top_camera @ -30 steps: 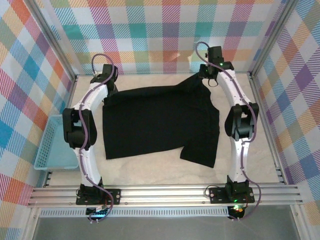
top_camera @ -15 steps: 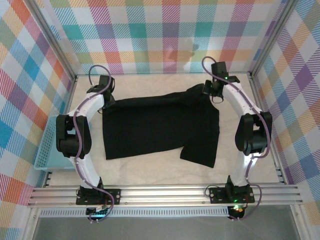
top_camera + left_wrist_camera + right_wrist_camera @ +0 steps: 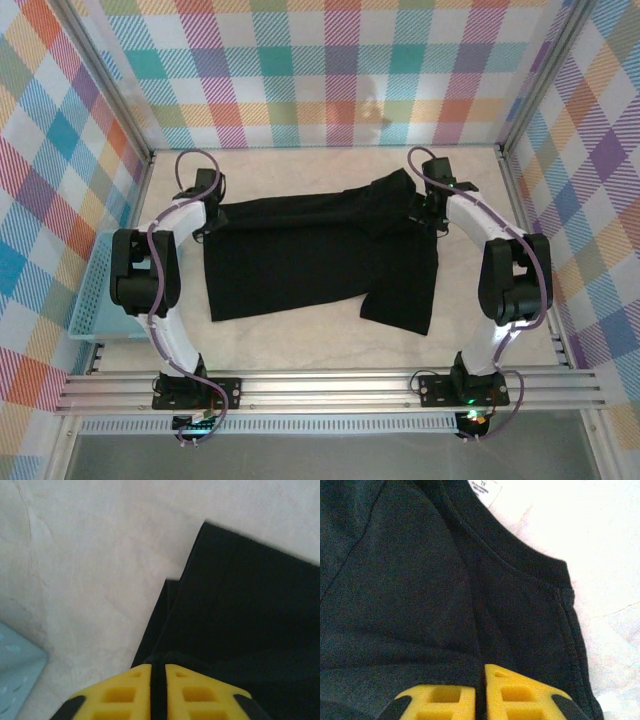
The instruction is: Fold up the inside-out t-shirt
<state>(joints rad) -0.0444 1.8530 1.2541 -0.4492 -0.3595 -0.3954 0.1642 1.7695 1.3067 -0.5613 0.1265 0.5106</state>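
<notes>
One black t-shirt (image 3: 320, 255), two robot arms (image 3: 172, 338), one blue basket (image 3: 92, 300)

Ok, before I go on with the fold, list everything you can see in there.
t-shirt: one, black, spread over the middle of the table, a sleeve sticking out near right
label: one, white, by the collar
basket: one, light blue, at the table's left edge
table: one, off-white, under the t-shirt
walls: three, multicoloured plaid, left, far and right
frame rails: silver, along the near edge
left arm: one, white and black, left of the t-shirt
right arm: one, white and black, right of it
left gripper: one, yellow fingers, opening at the t-shirt's far left corner
right gripper: one, yellow fingers, opening at the t-shirt near the collar
</notes>
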